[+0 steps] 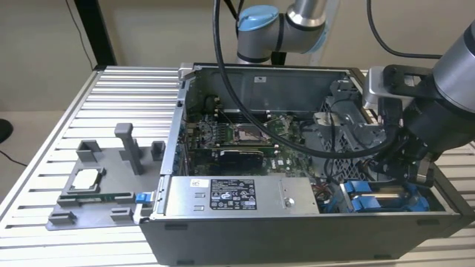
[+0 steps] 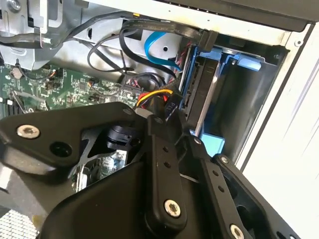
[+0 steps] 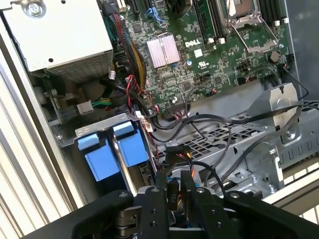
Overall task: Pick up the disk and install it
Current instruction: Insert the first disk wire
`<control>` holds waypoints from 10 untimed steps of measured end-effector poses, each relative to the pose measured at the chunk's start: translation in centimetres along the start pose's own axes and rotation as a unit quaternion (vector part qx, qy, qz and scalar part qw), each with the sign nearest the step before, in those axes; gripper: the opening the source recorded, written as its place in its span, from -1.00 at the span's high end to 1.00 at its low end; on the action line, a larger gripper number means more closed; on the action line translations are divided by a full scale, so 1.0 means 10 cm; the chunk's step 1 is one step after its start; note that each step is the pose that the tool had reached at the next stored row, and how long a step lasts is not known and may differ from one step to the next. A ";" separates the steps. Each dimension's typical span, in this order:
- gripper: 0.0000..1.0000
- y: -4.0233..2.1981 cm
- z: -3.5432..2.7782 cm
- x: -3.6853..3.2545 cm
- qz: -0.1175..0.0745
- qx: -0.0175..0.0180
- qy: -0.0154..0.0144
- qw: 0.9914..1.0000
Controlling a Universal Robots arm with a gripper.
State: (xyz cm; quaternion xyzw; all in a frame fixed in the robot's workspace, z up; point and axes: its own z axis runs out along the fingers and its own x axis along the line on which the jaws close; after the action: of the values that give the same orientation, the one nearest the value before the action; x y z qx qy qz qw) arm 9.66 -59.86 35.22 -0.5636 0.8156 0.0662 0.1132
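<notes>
The disk (image 1: 369, 201) stands on edge in the drive bay at the front corner of the open computer case, on the exterior view's right. Its silver edge (image 2: 206, 107) shows between bright blue carrier rails (image 3: 102, 160). My gripper (image 1: 401, 167) hangs inside the case just above and beside that bay, apart from the disk. In both wrist views its black fingers (image 2: 166, 164) lie close together, shut, and the gripper (image 3: 175, 191) has a black cable plug (image 2: 171, 102) with red, yellow and orange wires right at its tips.
A large grey box with a black-white label (image 1: 230, 194) sits beside the bay. The green motherboard (image 1: 245, 133) and loose black cables (image 3: 209, 124) fill the case. A grey fixture (image 1: 97, 189) with a small silver chip (image 1: 85, 179) lies on the table at the exterior view's left.
</notes>
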 end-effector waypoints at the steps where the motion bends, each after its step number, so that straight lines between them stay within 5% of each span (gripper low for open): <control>1: -1.00 0.000 0.000 0.000 0.000 0.000 0.000 1.000; 7: -1.00 0.000 0.000 0.000 0.000 0.000 0.000 1.000; 8: 1.00 0.000 0.000 0.001 0.000 0.000 0.000 1.000; 10: 1.00 0.000 -0.001 0.000 0.000 0.000 0.001 1.000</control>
State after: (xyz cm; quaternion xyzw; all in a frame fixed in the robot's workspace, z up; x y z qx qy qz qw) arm 9.66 -59.87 35.23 -0.5637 0.8156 0.0658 0.1126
